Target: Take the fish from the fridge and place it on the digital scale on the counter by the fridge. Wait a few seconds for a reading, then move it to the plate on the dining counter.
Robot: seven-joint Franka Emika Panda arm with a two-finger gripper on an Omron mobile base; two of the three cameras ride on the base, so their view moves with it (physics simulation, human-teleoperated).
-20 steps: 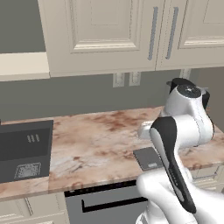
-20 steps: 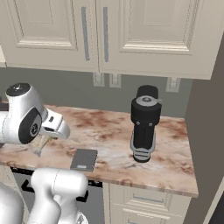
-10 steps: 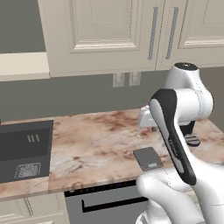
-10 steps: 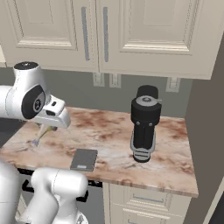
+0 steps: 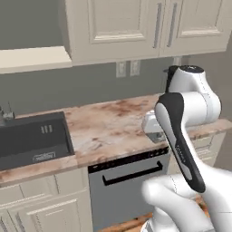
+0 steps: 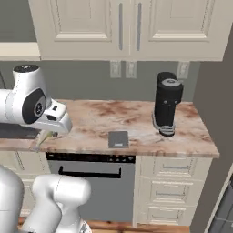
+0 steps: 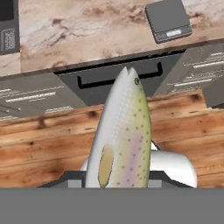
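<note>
The fish is pale with fine speckles and a pink flank stripe. In the hand view it points up and away, and my gripper is shut on the middle of its body. In the right base view the gripper hangs over the counter's front edge at the left, the fish drooping from it. The digital scale, a flat dark grey square with a pale display, lies bare on the counter well right of the gripper; it also lies at the hand view's top right as the scale. The plate and dining counter are out of view.
A tall black coffee machine stands right of the scale. A dark sink is set into the counter's left end. A dishwasher front and drawers sit below, over a wooden floor. A tall grey side bounds the counter's right end.
Both base views have drawn back from the counter, so the dishwasher and floor now show. The hand has swung out past the counter's front edge, still carrying the fish.
</note>
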